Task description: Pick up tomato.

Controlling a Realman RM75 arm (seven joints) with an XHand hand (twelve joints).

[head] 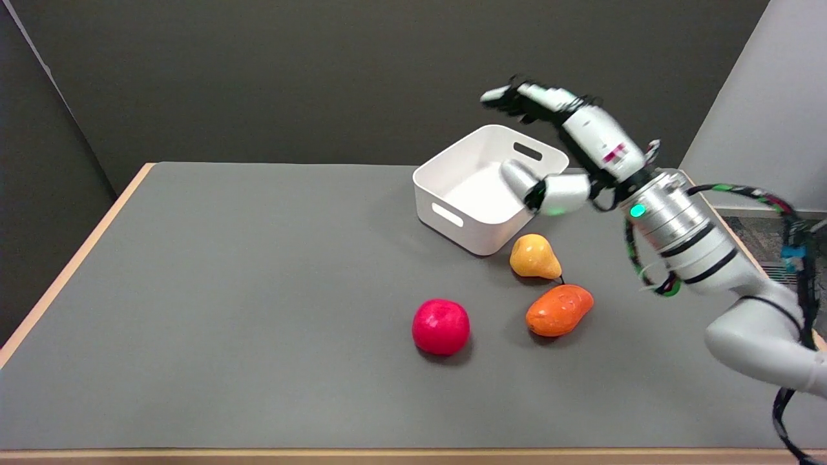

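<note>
The tomato [440,326], round and pinkish red, lies on the grey table [226,290] in front of centre. My right hand [597,139] hovers in the air over the right side of a white bin [452,216], well behind and to the right of the tomato. Its fingers stretch out to the left and its thumb hangs apart below them. The hand holds nothing and touches nothing.
A yellow pear [535,256] sits just in front of the bin, and an orange elongated fruit [559,310] lies beside it, to the right of the tomato. The table's wooden edge runs along the left and front.
</note>
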